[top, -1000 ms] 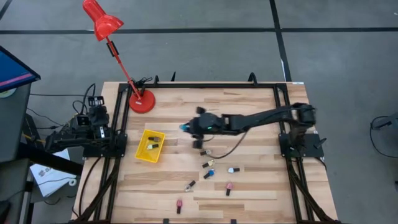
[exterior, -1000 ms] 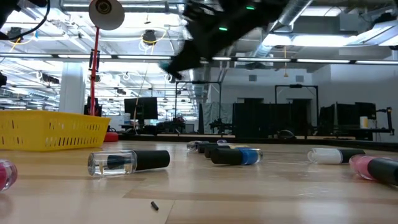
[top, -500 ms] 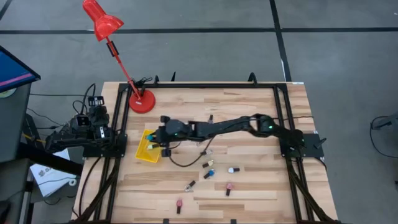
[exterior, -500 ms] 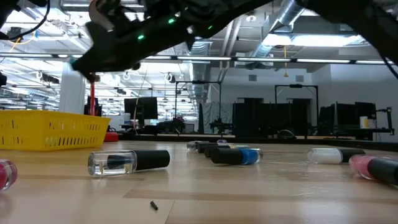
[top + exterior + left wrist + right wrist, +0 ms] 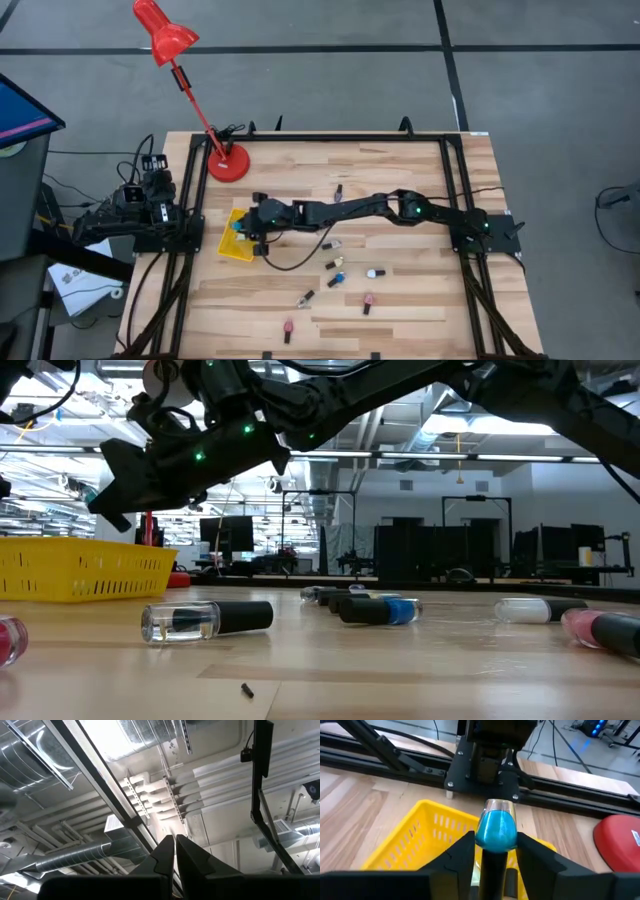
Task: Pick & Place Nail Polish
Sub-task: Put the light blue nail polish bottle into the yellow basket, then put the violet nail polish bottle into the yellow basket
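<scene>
Over the yellow plastic basket [image 5: 427, 837], your right claw [image 5: 496, 851] is clamped on a tiny blue glass nail polish bottle [image 5: 496, 828]. It is light, smooth and slippery (glass can break), so grip its middle. Your left claw [image 5: 174, 851], fingers together, waits off the tabletop.

From above, the right arm's dark end effector [image 5: 243, 226] covers part of the yellow slatted plastic basket [image 5: 236, 246]. In the low view, a pink glass bottle [image 5: 8, 639] is cut off by the left edge, another [image 5: 603, 630] by the right.
</scene>
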You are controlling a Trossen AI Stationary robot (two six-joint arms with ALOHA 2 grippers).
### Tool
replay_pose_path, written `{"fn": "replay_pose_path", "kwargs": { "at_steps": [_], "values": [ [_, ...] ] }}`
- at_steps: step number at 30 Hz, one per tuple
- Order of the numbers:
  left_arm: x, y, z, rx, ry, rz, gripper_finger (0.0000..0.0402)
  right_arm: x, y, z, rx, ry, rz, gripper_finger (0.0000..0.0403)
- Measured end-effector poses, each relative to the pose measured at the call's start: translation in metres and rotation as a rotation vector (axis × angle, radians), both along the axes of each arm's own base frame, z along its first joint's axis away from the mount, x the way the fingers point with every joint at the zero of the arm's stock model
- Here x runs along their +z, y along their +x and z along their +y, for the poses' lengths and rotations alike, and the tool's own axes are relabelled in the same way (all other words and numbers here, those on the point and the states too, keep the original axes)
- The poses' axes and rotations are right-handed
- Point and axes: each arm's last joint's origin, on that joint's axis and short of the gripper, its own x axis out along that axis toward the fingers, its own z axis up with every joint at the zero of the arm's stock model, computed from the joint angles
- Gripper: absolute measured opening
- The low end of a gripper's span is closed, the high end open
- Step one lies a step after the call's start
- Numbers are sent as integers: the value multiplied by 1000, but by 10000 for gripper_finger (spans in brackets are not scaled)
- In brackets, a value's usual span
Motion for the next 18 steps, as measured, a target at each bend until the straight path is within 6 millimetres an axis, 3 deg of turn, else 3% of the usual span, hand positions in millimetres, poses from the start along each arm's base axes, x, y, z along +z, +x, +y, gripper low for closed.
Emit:
{"fn": "replay_pose_path", "kwargs": {
  "at_steps": [8,11,14,18],
  "values": [
    [0,0,0,0,0,0,14,-2,-1,-3,-7,-2,24,231],
    [0,0,0,0,0,0,14,2,-3,-4,-9,-3,53,247],
    [0,0,0,1,0,0,14,29,-13,-8,-1,-35,95,246],
    [0,0,0,1,0,0,14,90,-36,-26,-21,-56,123,235]
  ]
}}
